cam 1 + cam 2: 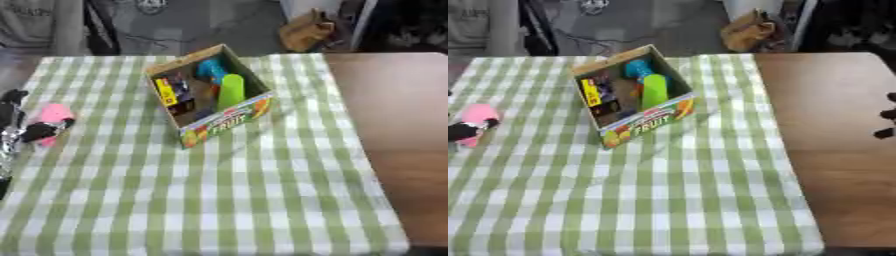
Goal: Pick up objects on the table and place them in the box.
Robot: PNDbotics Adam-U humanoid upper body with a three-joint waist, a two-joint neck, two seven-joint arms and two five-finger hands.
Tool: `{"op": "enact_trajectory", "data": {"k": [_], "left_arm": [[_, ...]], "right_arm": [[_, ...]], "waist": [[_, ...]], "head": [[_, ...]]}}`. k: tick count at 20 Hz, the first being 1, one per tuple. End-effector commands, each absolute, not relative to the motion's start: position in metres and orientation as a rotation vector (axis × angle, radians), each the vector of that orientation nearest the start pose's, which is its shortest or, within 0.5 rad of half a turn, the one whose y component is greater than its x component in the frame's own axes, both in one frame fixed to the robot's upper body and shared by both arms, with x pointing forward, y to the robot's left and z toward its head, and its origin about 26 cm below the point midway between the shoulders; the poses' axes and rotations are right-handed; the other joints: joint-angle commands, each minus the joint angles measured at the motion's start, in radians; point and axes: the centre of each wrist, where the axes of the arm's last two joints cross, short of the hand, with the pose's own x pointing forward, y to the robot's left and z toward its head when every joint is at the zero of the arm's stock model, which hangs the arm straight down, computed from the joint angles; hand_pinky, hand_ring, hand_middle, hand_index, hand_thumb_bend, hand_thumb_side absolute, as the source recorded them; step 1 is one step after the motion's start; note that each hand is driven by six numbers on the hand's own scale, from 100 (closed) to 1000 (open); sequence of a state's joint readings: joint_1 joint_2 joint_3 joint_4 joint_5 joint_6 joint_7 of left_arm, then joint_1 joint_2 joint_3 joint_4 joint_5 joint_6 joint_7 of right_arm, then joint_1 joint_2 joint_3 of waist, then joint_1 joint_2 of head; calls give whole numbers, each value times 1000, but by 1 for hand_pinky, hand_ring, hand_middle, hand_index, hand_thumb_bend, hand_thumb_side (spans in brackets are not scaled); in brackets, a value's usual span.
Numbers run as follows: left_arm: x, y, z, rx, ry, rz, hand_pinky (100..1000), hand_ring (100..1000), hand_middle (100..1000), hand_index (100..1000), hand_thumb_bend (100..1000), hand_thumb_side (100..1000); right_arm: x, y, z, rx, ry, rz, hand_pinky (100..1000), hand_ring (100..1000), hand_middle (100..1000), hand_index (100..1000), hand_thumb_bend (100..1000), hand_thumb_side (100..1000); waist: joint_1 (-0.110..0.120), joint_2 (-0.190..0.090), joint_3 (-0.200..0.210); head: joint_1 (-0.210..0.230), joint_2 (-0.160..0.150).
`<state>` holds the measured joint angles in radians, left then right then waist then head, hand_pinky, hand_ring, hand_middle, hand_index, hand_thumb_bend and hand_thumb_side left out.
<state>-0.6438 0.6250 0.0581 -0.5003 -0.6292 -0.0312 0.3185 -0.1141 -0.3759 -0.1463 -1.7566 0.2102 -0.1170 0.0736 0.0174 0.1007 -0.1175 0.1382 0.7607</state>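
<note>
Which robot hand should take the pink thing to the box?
Left. The left robot hand is already at the pink object on the cloth's left edge. The right robot hand shows only at the far right edge, beyond the box.

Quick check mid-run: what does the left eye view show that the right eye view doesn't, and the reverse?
Only the left eye view shows most of the left robot hand and its silver arm at the left edge. Only the right eye view shows dark fingertips of the right robot hand at the right edge, over bare wood. Both show the pink object at the left robot hand's fingers, the FRUIT box holding items, and the checked cloth.
</note>
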Motion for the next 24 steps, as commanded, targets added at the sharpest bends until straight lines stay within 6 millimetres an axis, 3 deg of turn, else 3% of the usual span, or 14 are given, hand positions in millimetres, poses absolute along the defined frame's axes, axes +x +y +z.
{"op": "enact_trajectory", "data": {"k": [1,14,19,20,21,22,24], "left_arm": [[381,490,48,1262,-1102,-519,596,744,808,862,1000,473],[387,486,53,1251,-1182,-502,577,700,787,855,1000,457],[387,484,50,1245,-1164,-524,527,600,769,847,1000,352],[387,484,49,1244,-1159,-529,517,583,768,845,909,293],[387,483,48,1243,-1154,-533,478,530,751,837,737,204],[387,483,48,1241,-1151,-532,472,525,749,836,712,193],[387,483,48,1240,-1147,-520,415,461,730,827,470,100]], "right_arm": [[298,-349,122,-543,-1946,518,592,744,805,819,100,719],[301,-346,128,-536,-1968,527,593,744,805,820,100,719],[301,-346,128,-536,-1967,527,593,745,805,820,100,719],[301,-346,128,-536,-1967,527,593,745,805,820,100,719],[301,-346,128,-536,-1967,527,593,745,805,820,100,719],[301,-346,128,-535,-1968,527,593,745,805,820,100,719],[302,-346,128,-534,-1969,528,593,745,805,820,100,719]], "waist": [[4,12,-5],[6,46,-31],[7,48,-36],[8,48,-36],[8,48,-36],[8,48,-36],[9,47,-35]], "head": [[0,-19],[2,-46],[1,-48],[0,-47],[0,-47],[0,-46],[0,-46]]}}
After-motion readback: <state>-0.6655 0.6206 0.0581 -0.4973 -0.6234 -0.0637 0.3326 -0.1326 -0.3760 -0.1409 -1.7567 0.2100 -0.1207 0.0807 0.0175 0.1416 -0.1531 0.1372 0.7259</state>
